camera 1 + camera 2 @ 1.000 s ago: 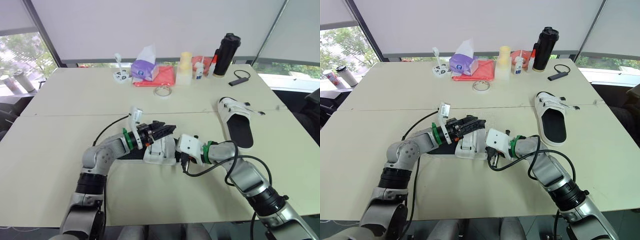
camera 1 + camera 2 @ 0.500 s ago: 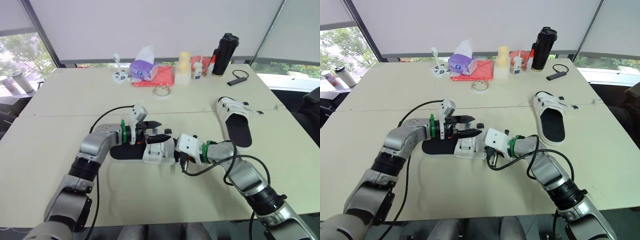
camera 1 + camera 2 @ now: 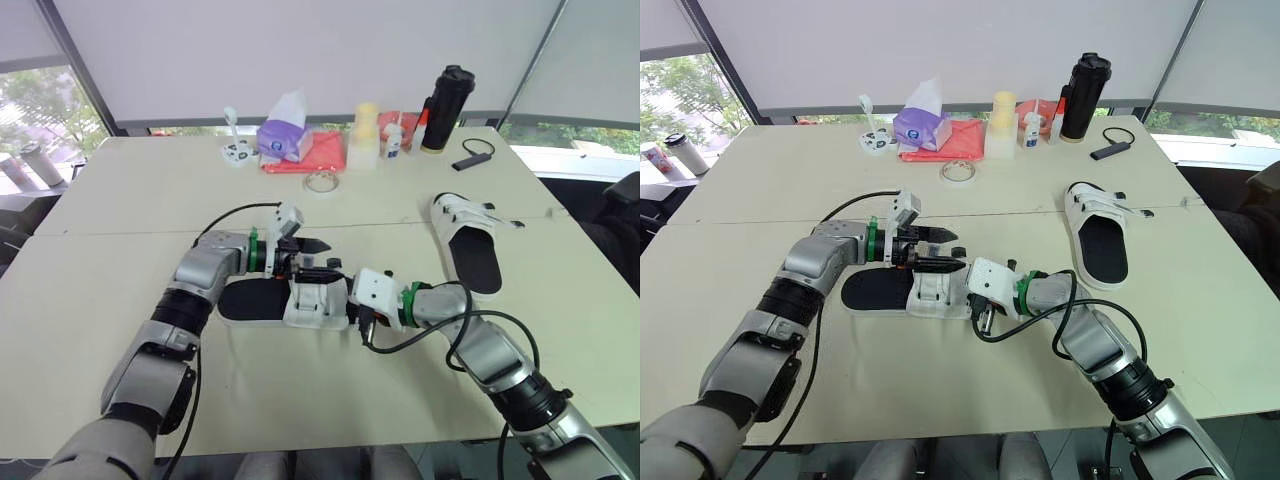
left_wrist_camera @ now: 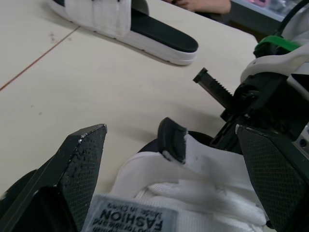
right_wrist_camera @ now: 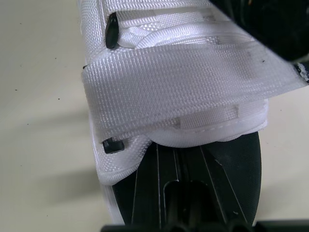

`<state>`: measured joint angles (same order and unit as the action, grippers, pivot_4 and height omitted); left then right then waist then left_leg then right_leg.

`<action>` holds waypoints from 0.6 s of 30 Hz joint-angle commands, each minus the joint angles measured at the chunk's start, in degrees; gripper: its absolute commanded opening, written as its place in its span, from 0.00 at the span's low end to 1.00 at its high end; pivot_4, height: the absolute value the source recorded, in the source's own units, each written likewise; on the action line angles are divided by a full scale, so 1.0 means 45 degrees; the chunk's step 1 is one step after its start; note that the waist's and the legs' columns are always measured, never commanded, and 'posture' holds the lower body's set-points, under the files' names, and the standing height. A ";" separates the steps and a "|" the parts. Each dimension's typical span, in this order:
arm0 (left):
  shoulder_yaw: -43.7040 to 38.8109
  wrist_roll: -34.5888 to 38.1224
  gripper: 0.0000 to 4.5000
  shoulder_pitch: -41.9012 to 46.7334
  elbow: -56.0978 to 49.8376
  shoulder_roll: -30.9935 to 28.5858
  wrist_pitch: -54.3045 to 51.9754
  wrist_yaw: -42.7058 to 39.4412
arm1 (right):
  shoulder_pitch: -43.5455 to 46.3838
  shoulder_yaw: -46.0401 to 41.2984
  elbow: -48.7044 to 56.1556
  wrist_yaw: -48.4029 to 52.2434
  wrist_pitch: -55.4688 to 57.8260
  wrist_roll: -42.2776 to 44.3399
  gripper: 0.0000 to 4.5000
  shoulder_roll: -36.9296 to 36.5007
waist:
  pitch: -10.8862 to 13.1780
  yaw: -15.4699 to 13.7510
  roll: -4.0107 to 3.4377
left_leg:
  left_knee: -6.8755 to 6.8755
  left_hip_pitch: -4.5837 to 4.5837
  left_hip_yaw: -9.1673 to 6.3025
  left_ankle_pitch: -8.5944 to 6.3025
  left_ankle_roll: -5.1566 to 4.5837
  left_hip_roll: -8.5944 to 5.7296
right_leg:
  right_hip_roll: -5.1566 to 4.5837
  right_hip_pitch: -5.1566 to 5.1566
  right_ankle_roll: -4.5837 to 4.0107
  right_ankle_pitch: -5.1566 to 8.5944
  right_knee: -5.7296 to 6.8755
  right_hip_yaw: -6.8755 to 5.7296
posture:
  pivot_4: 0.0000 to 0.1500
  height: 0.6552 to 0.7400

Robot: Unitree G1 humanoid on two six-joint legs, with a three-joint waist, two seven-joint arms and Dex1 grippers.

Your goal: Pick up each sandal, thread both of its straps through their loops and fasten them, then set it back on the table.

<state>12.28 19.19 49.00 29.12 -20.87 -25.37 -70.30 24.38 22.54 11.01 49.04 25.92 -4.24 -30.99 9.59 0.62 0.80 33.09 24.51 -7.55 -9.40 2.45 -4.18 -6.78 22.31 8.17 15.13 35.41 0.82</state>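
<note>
Beige worktop (image 3: 120, 200), blinds (image 3: 300, 50) behind | left gripper (image 3: 322, 256) fingers spread apart over white-strapped sandal (image 3: 300, 302) | right gripper (image 3: 355, 300) at its strapped end, grip we cannot tell | second sandal (image 3: 470, 245) lies apart

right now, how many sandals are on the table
2. One black-soled sandal with white straps lies on the table before the robot; the second matching sandal lies to the robot's right. None seems hidden.

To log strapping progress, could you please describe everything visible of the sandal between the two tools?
The sandal has a black sole and white woven straps, one strap end standing free. It lies flat on the table. The open left tool hovers over its straps; the right tool is close at that end.
</note>
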 commanded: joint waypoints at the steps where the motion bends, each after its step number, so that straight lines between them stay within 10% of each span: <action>1: -0.0079 -0.0145 0.99 0.0446 -0.0086 0.0121 0.0114 -0.0243 | -0.0387 0.0334 -0.0427 0.0081 0.0294 -0.0299 0.00 -0.0206 | 0.0000 0.0005 0.0000 | 0.0000 0.0000 0.0000 0.0000 0.0000 0.0000 | 0.0000 0.0001 0.0001 0.0000 0.0001 0.0000 | 1.00 0.88; 7: 0.0040 -0.0390 0.99 0.0398 -0.0157 0.0339 -0.0109 -0.0367 | -0.0365 0.0369 -0.0451 0.0039 0.0276 -0.0338 0.00 -0.0215 | 0.0000 0.0007 0.0000 | 0.0003 -0.0001 -0.0001 0.0001 -0.0002 -0.0001 | 0.0000 0.0002 0.0009 -0.0004 0.0014 0.0000 | 1.00 0.88; 16: -0.0026 -0.0597 0.02 0.0350 -0.0155 0.0378 -0.0373 -0.0352 | -0.0381 0.0357 -0.0473 0.0016 0.0261 -0.0335 0.00 -0.0233 | -0.0001 0.0007 -0.0001 | 0.0007 -0.0002 -0.0002 0.0002 -0.0002 -0.0002 | 0.0000 0.0002 0.0013 -0.0004 0.0028 0.0001 | 1.00 0.88; 18: -0.0060 -0.0604 0.02 0.0361 -0.0166 0.0377 -0.0423 -0.0313 | -0.0358 0.0363 -0.0478 0.0014 0.0277 -0.0328 0.00 -0.0215 | -0.0001 0.0008 -0.0001 | 0.0009 -0.0005 -0.0002 0.0002 -0.0003 -0.0002 | 0.0000 0.0000 0.0014 -0.0004 0.0030 0.0000 | 1.00 0.88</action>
<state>12.50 16.74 49.72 29.14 -19.10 -27.08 -71.72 24.39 22.69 10.95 48.66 25.86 -4.26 -31.02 9.59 0.66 0.80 33.13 24.49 -7.56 -9.40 2.44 -4.19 -6.78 22.32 8.23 15.11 35.55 0.82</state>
